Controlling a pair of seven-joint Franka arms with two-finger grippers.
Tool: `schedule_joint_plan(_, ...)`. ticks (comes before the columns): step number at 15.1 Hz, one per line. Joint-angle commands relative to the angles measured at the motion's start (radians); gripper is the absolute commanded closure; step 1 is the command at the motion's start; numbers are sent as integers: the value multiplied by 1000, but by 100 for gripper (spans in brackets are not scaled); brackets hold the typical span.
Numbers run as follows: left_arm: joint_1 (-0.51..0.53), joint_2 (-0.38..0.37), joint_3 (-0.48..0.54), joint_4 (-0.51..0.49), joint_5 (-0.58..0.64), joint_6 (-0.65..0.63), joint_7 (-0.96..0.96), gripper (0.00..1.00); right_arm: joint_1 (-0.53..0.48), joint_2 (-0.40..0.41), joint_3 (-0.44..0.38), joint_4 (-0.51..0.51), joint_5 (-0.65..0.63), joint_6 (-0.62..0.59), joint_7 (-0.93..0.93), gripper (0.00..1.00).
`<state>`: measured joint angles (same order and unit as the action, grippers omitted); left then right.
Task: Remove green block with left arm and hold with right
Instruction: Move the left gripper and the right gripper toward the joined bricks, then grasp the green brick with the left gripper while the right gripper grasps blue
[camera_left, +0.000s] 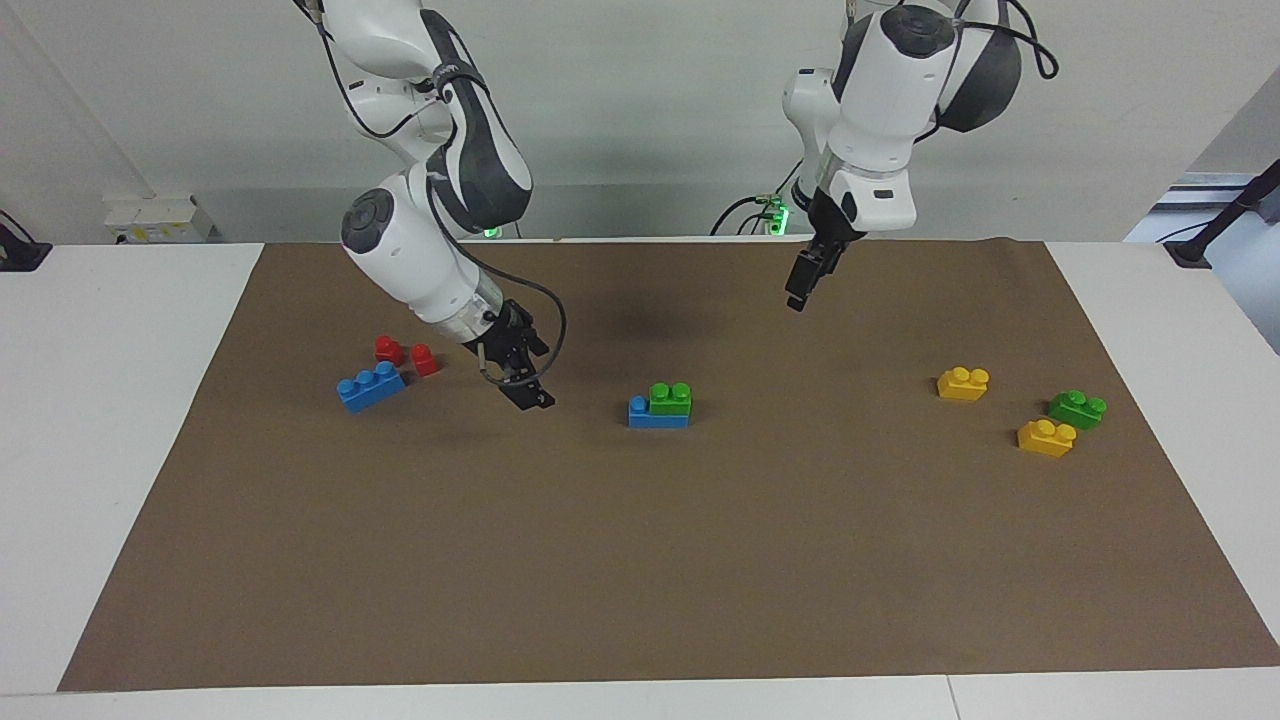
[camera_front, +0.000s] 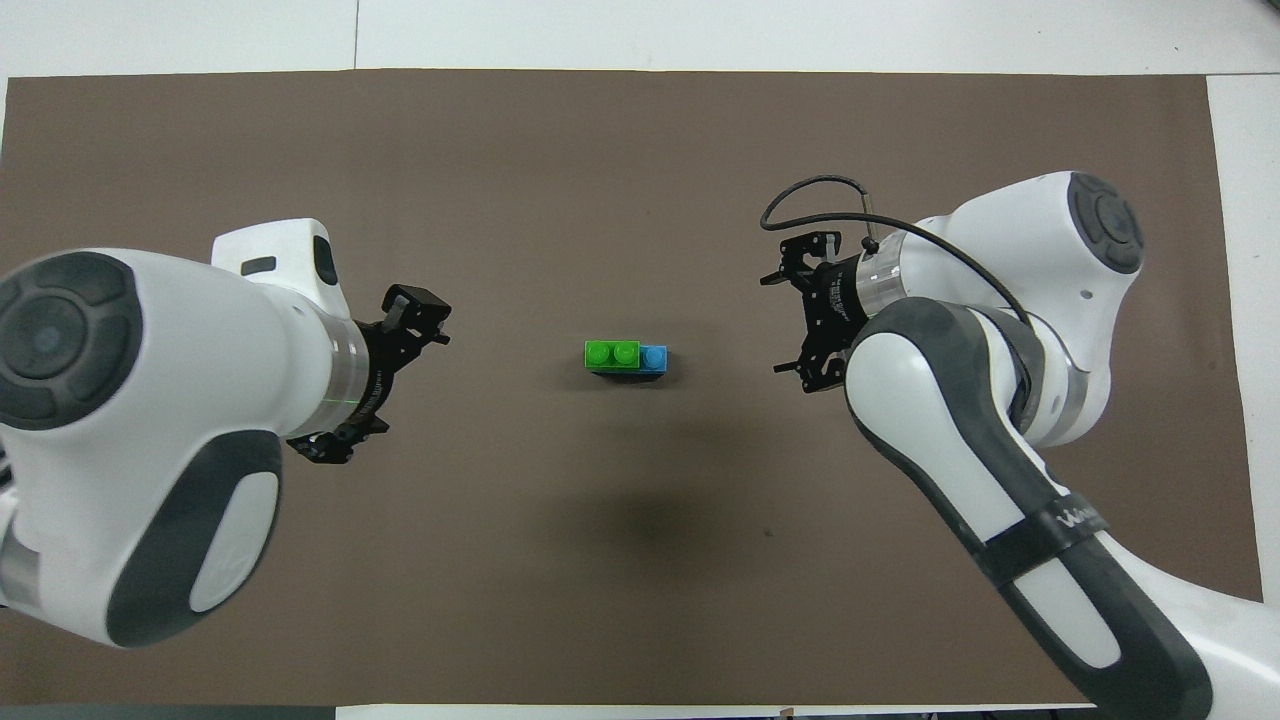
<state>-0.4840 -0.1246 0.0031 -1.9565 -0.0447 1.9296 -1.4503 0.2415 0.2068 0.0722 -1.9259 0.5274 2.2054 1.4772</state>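
The green block (camera_left: 670, 397) is a lime two-stud brick that sits on a blue brick (camera_left: 655, 414) in the middle of the brown mat; the pair also shows in the overhead view (camera_front: 611, 354). My right gripper (camera_left: 528, 393) hangs open and empty well above the mat, beside the stack toward the right arm's end, and it also shows in the overhead view (camera_front: 782, 325). My left gripper (camera_left: 800, 288) is open and empty, raised over the mat toward the left arm's end (camera_front: 400, 372). Neither gripper touches the stack.
A blue three-stud brick (camera_left: 370, 387) and two red blocks (camera_left: 388, 349) (camera_left: 425, 360) lie toward the right arm's end. Two yellow bricks (camera_left: 963, 383) (camera_left: 1046, 438) and a darker green brick (camera_left: 1077, 409) lie toward the left arm's end. In the overhead view the arms cover them.
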Motion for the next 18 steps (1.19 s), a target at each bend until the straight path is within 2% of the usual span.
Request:
schedule_joint_plan(1,-82,48,18,-35,-4,106,-267,0,45,58,-2,-5,54,92,25,4)
schedule_joint_plan(4,-122,126,18,-24,0,183,-465,0,88,105,-2,-11,82,152,34,4)
schedule_joint_plan(9,-136,281,17,89,37,215,-686,0,179,140,-2,-70,163,296,37,4)
schedule_joint_plan(14,-145,332,17,116,37,252,-774,0,225,198,-2,-70,200,410,37,4)
schedule_joint_plan(15,-145,347,17,125,43,253,-779,0,225,200,-2,-71,200,418,37,10)
schedule_joint_plan(16,-146,359,17,126,45,253,-789,0,225,200,-2,-71,200,418,38,21)
schedule_joint_plan(17,-159,371,17,126,54,265,-804,0,225,200,-2,-73,200,419,37,38)
schedule_joint_plan(18,-165,382,17,126,68,278,-818,0,225,200,-2,-73,200,421,37,69)
